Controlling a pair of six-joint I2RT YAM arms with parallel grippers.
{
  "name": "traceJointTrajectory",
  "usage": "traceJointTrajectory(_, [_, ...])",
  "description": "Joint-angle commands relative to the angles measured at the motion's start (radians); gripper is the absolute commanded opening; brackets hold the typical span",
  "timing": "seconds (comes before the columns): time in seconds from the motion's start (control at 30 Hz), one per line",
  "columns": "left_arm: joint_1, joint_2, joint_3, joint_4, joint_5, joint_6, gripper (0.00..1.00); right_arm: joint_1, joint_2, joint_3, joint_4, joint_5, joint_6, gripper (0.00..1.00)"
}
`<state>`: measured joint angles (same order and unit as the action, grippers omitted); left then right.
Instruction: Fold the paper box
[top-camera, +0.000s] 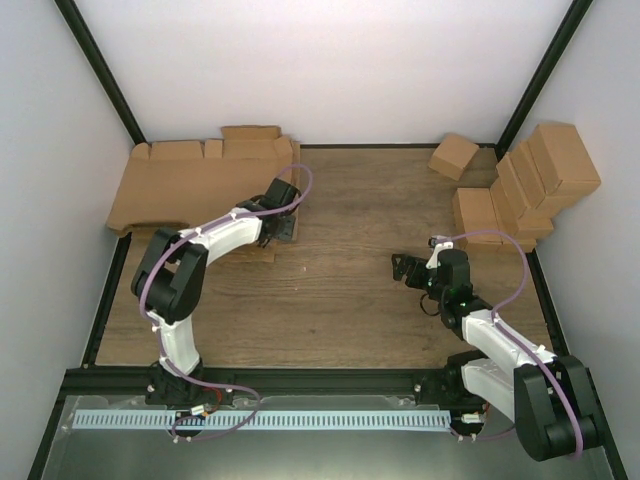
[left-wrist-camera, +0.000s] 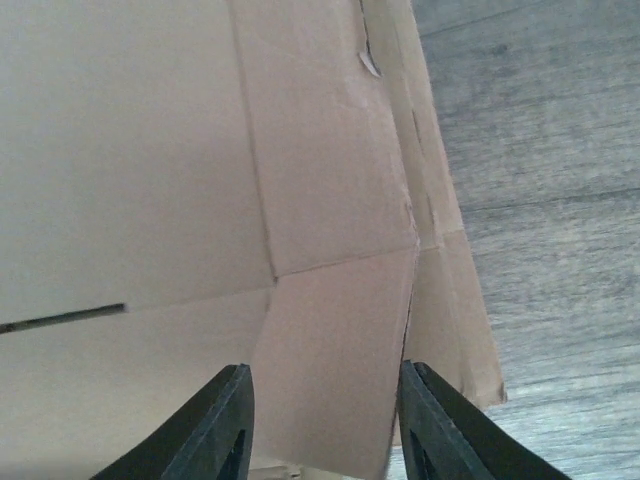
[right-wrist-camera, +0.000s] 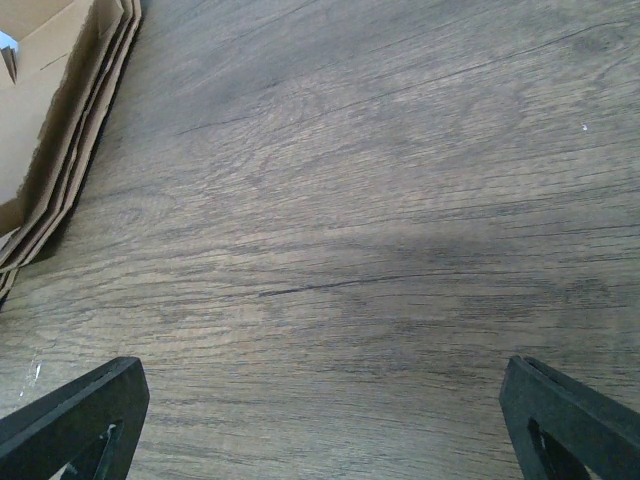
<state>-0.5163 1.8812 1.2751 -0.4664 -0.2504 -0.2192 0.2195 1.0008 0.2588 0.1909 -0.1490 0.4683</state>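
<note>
**Left jaws at corner flap of top blank, right jaws wide and idle**

Far left, back corner of the table: the paper box is a flat brown blank, top sheet of the pile of blanks. It is not folded, no walls are up, so it is no container yet and holds nothing.

My left gripper is at the pile's near right corner. My guess is that I am there because a loose edge flap is the easiest place to lift 1 sheet off the rest. In the left wrist view the 2 fingers stand partway apart with the corner flap of the paper box in the gap between them. Lower sheets peek out on the right edge. I cannot tell whether the fingers pinch the flap or just straddle it.

Mid table is bare wood, probably kept free as the folding spot.

My right gripper hovers over that bare wood, well apart from the pile. Its jaws are spread fully and grasp nothing. The right wrist view shows only table grain between the fingers. I judge it is parked to wait for the sheet.

Far right: a cluster of ready-made boxes against the wall, and 1 small box apart behind them. All have lids shut, so their contents are not visible.
</note>
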Motion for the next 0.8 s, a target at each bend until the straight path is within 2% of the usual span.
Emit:
traceJointTrajectory(0.0, [0.007, -0.074, -0.024, 0.011, -0.098, -0.018, 0.38, 0.010, -0.002, 0.029, 0.010, 0.001, -0.007, 1.00])
traceJointTrajectory(0.17, [0.007, -0.101, -0.043, 0.020, -0.122, -0.038, 0.14, 0.010, 0.004, 0.031, 0.012, -0.004, -0.008, 1.00])
traceJointTrajectory(0.27, [0.007, -0.131, -0.056, 0.033, -0.115, -0.042, 0.04, 0.011, 0.005, 0.033, 0.012, -0.006, -0.009, 1.00])
traceJointTrajectory(0.6, [0.004, -0.230, -0.090, 0.060, -0.068, -0.049, 0.04, 0.010, 0.010, 0.033, 0.012, -0.009, -0.009, 1.00])
traceJointTrajectory(0.77, [0.004, -0.227, -0.085, 0.050, -0.029, -0.038, 0.04, 0.010, 0.012, 0.034, 0.012, -0.009, -0.009, 1.00])
